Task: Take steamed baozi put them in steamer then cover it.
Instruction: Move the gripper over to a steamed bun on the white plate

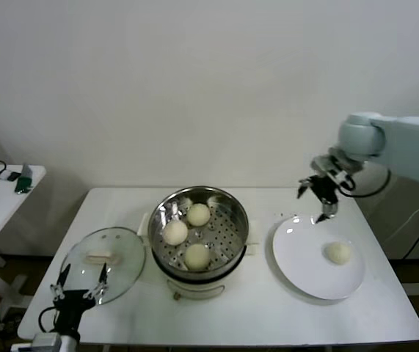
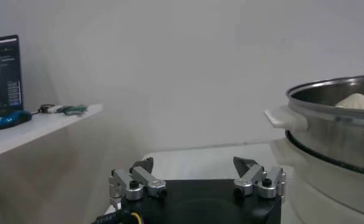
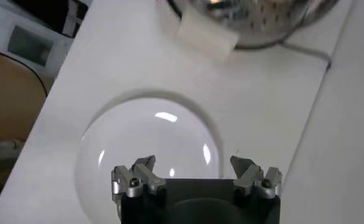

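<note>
A: Head view, item positions?
B: The steamer (image 1: 198, 233) stands at the centre of the white surface (image 1: 268, 308). Three steamed baozi (image 1: 197, 256) lie on its perforated floor. A fourth baozi (image 1: 337, 251) lies on the white plate (image 1: 304, 271), to the robot's right of the steamer. The glass cover (image 1: 104, 262) lies flat on the surface to the robot's left of the steamer, handle up. A side table (image 1: 0, 198) stands at far left.

A: Grippers in that view?
B: The left gripper (image 1: 81, 286) is raised at the near edge of the cover, fingers spread, empty. The right gripper (image 1: 318, 198) hangs above the far rim of the plate, fingers apart, empty.

A: Left wrist view?
B: The left gripper (image 2: 197, 172) has both fingers (image 2: 139, 179) wide apart with nothing between them. The steamer (image 2: 337, 131) stands beside it, one baozi (image 2: 360, 101) showing above the rim.

A: Right wrist view?
B: The right gripper (image 3: 194, 173) is spread wide and empty above the plate (image 3: 145, 152). The steamer (image 3: 255, 21) shows beyond the plate.
</note>
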